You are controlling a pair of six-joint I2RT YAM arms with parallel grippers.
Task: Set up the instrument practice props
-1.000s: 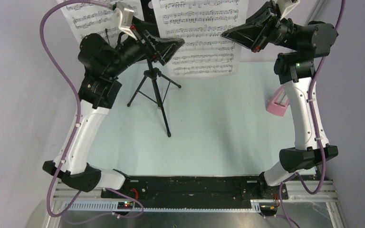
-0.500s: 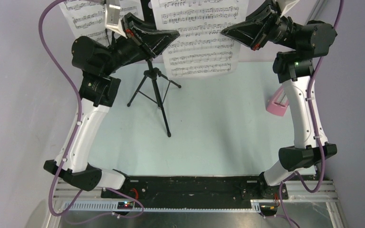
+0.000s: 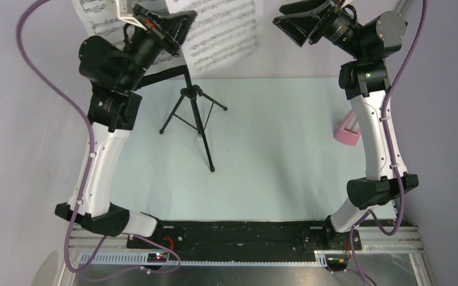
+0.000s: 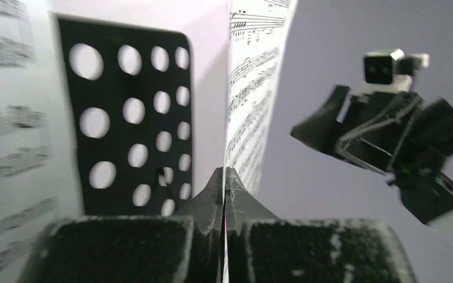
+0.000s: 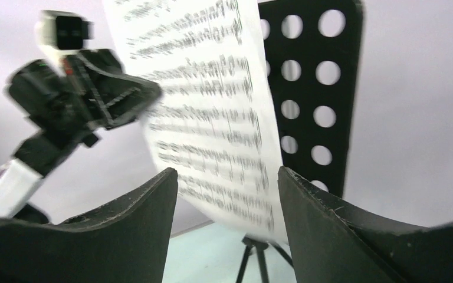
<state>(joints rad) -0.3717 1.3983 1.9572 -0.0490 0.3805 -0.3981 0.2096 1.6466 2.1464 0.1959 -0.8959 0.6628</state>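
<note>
The sheet-music page in front of the music stand is now pinched by the closed left gripper and let go by the right gripper, whose jaws are spread, so the handover is judged complete.

On the table, toward its far left, the music stand on its tripod feet, just right of the left arm; at the table's right edge, close beside the right arm, the metronome. Above the far edge, one sheet-music page pinched between the closed fingers of the left gripper, beside the stand's desk, with a second page on the desk's left side. Right of the pinched page and apart from it, the right gripper, jaws spread, facing the left gripper.
</note>
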